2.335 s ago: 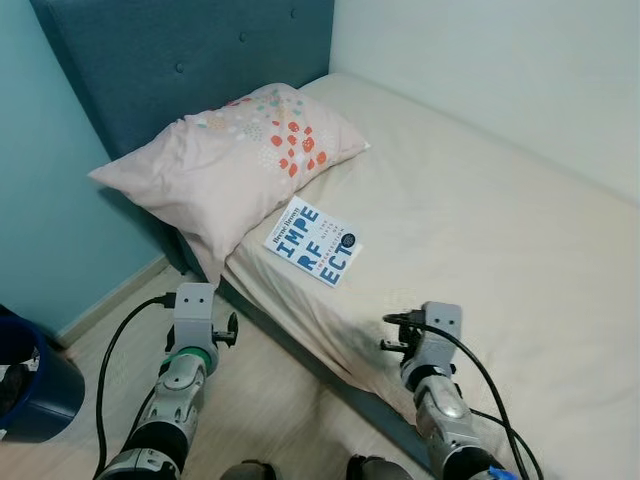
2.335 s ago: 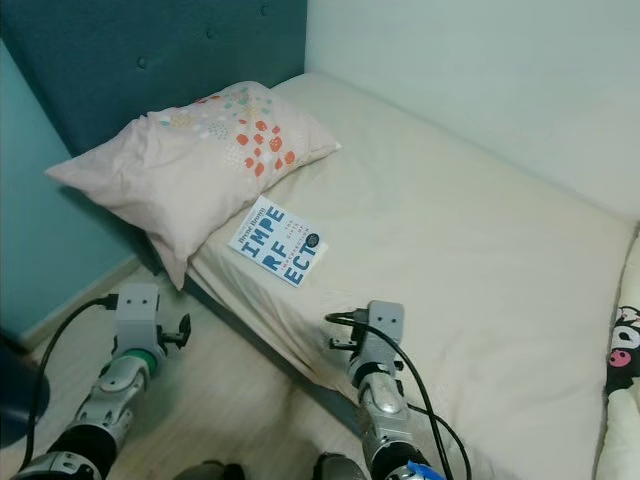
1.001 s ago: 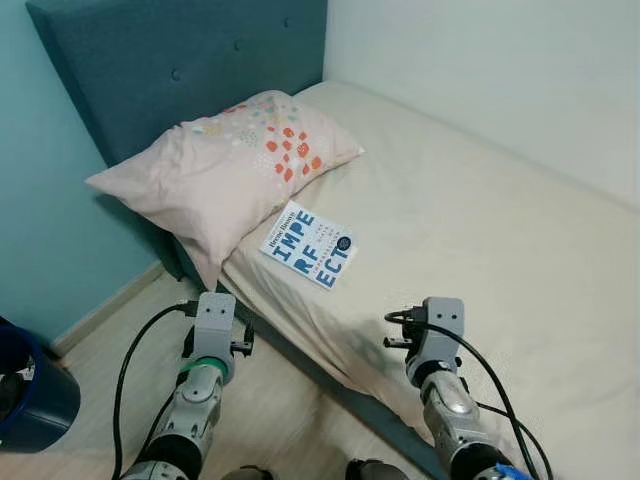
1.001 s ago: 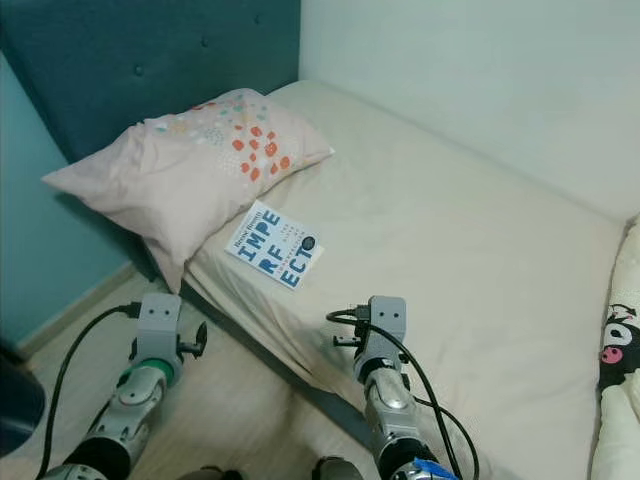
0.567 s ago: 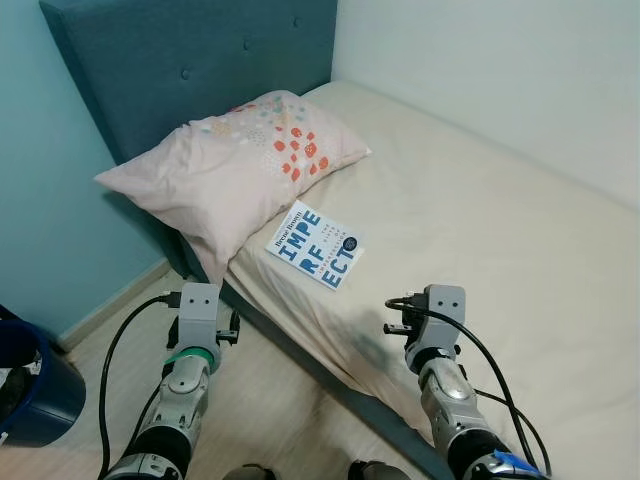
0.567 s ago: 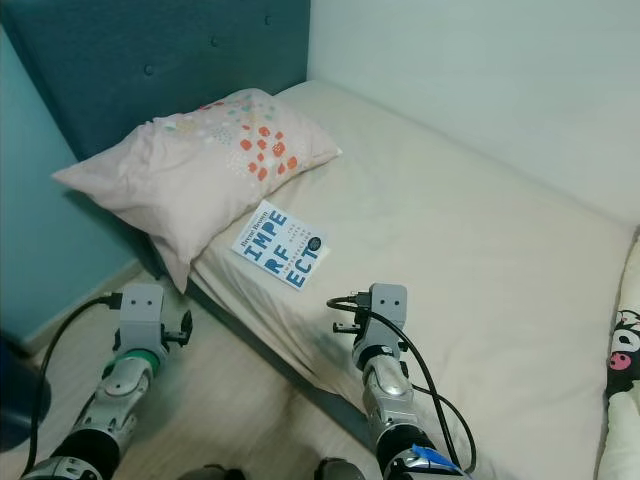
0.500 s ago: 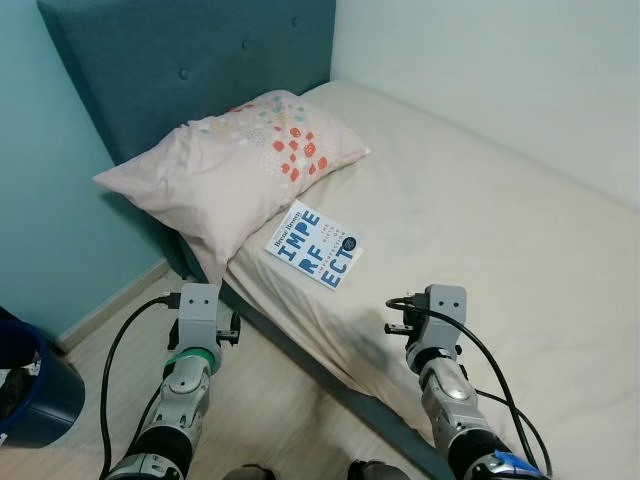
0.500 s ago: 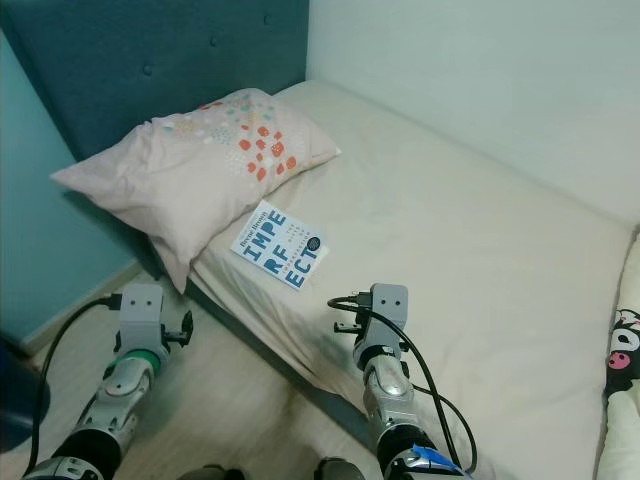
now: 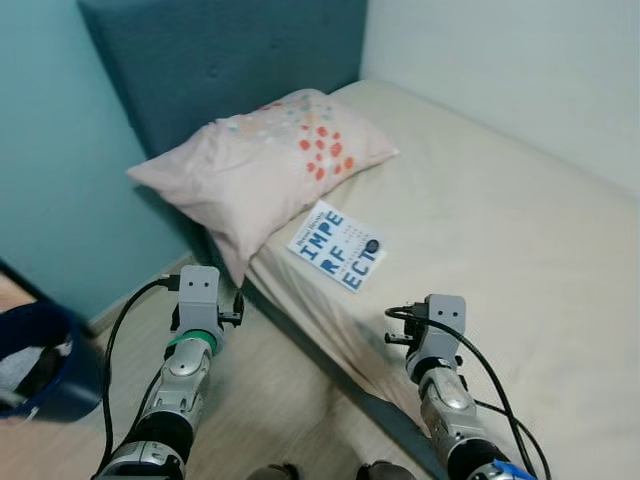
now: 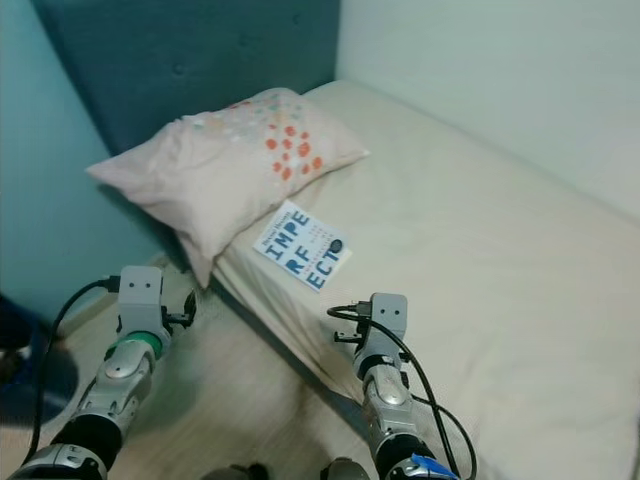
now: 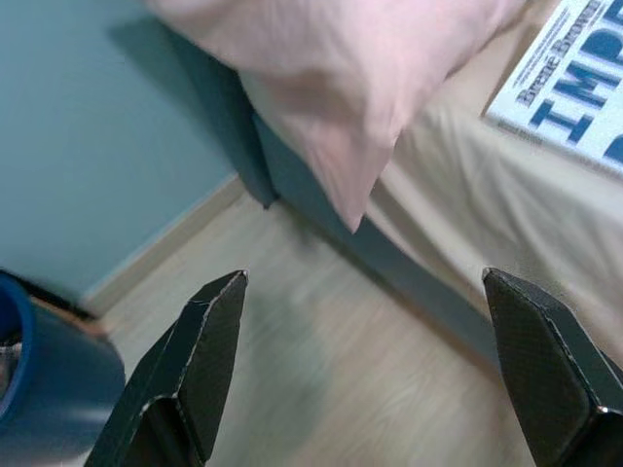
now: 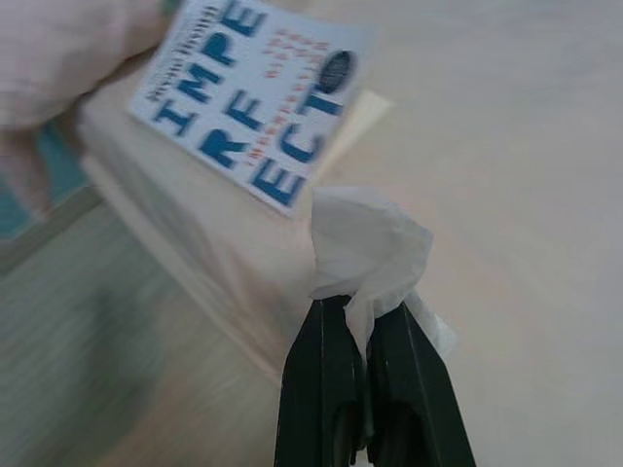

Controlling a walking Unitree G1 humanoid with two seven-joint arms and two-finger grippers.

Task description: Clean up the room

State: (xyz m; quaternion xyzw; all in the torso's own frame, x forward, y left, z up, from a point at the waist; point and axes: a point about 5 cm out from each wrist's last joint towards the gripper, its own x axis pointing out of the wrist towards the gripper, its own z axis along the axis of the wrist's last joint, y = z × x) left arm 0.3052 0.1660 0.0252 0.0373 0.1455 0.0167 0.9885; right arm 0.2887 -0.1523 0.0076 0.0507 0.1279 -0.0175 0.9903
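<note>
Right wrist view: right tool w/ fingers pinched together on a crumpled white tissue, which sticks up from the tips. Just past it lies a white book w/ blue letters, flat on the bed near the mattress edge, apart from the tissue.

Head views: right tool's arm low over the bed's near edge, book beyond it, approx. between tool and pillow. Pillow, pink w/ red dots, leans by the teal headboard, one corner overhanging the bed.

Left tool hangs over the wood floor beside the bed, fingers spread wide, nothing btwn them. Dark blue bin on the floor at far left.
</note>
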